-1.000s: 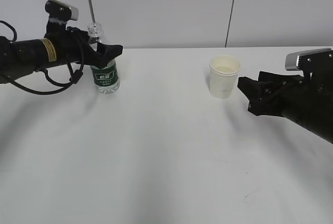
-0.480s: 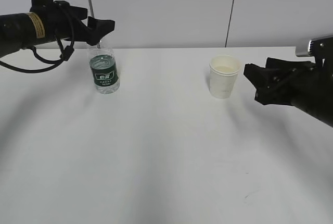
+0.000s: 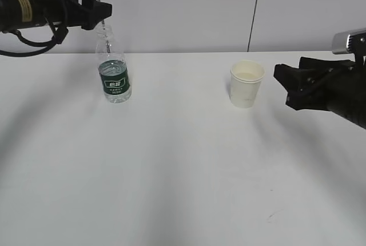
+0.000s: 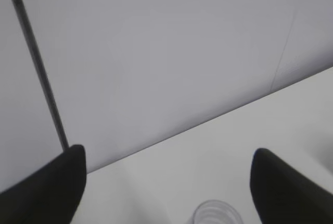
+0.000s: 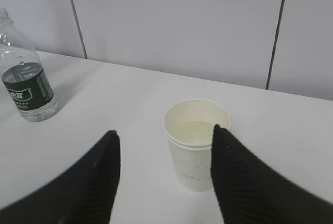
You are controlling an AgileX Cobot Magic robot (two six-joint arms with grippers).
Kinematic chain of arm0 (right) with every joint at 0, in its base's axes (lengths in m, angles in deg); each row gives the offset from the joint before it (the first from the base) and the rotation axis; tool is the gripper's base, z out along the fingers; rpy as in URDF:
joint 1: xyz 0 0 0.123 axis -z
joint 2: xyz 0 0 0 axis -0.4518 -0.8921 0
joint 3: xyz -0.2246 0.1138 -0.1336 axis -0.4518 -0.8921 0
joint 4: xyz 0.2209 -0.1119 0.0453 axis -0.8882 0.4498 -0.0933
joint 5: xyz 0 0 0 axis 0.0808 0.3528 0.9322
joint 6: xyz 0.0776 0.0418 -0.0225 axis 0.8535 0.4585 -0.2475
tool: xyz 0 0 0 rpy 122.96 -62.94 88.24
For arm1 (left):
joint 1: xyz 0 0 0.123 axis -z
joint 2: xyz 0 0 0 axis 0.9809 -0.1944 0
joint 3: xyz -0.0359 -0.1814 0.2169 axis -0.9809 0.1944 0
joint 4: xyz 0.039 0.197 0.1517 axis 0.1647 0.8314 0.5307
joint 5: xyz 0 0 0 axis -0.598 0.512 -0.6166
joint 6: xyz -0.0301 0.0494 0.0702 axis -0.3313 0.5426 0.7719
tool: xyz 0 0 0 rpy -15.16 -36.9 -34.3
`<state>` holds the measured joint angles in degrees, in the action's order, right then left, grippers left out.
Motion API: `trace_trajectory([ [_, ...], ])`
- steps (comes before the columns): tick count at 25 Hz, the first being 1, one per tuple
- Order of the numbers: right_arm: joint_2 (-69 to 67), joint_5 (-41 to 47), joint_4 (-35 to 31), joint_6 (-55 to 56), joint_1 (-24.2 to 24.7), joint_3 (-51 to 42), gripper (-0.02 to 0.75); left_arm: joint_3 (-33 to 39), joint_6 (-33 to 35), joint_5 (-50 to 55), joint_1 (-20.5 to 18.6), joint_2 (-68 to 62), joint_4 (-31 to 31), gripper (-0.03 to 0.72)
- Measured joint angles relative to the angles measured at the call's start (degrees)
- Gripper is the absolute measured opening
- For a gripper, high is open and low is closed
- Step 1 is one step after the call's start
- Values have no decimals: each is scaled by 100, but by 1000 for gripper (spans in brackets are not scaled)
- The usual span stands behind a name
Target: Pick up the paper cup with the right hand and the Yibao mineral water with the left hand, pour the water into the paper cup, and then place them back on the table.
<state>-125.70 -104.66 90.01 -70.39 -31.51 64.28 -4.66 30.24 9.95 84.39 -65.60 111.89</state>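
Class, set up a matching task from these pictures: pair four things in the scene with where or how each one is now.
Things:
1. paper cup
2. Yibao mineral water
3. left gripper
4. right gripper

States:
A. open, raised above the bottle
B. standing at the table's left, uncapped
C. open, level with the cup, apart from it
D. upright, right of centre, liquid inside

Pairs: 1-D, 2-B, 3-A, 4-C

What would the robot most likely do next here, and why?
Probably just draw both arms back a little further. The bottle and the paper cup stand upright on the table, the cup with water in it, and the left gripper and right gripper are open and empty.
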Motion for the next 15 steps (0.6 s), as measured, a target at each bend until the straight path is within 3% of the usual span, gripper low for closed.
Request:
trace_trajectory([
  [11,234,703,10,47,0,0,444,6,-2805,1591,0,695,1481,531],
  [15,487,1034,10,83,0,0,444,6,-3370,1673,0,762,1962,522],
])
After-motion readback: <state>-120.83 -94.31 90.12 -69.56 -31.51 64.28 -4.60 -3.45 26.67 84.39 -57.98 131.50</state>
